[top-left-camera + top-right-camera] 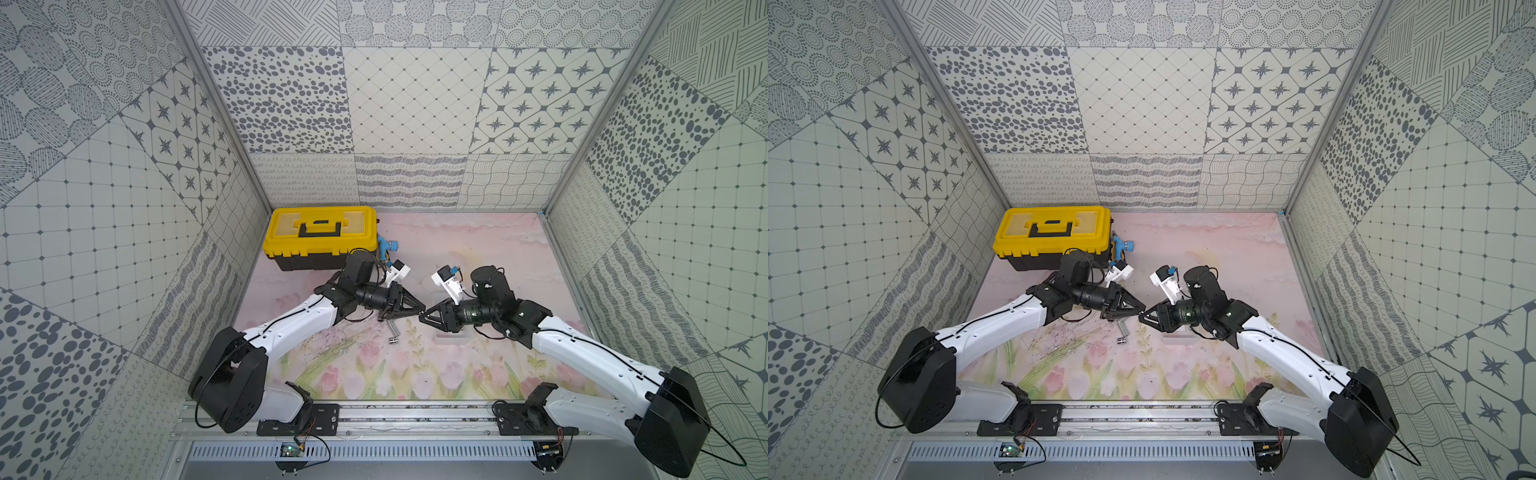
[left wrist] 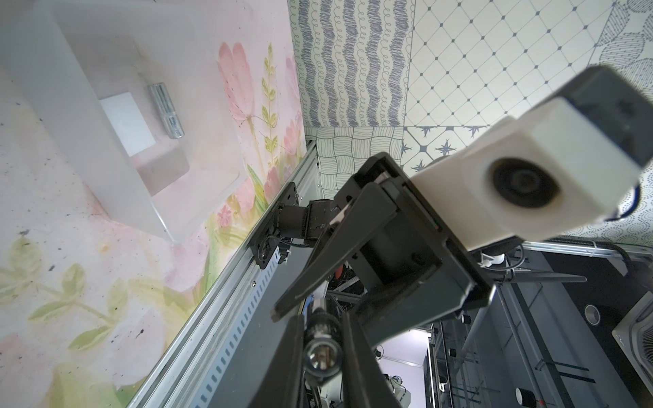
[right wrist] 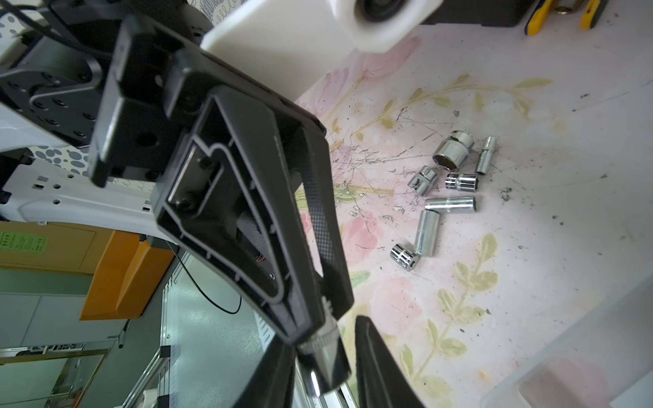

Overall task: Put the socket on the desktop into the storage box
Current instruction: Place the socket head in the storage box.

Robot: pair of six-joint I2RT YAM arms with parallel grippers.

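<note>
A chrome socket [image 2: 322,355] hangs above the desktop, and my left gripper [image 2: 321,330] is shut on it. My right gripper [image 3: 325,339] meets it tip to tip, its jaws around the free end of the socket [image 3: 323,356]; a gap shows beside one finger. In both top views the grippers [image 1: 423,311] [image 1: 1142,313] touch at mid-table. The storage box [image 2: 116,183], a translucent tray with a white patch, holds one socket [image 2: 166,109]; in a top view the box [image 1: 451,340] lies mostly under the right arm. Several loose sockets [image 3: 448,183] [image 1: 393,334] lie on the floral mat.
A yellow-lidded black toolbox [image 1: 320,235] stands at the back left with a blue tool [image 1: 384,247] beside it. Patterned walls close in three sides. A metal rail [image 1: 415,415] runs along the front edge.
</note>
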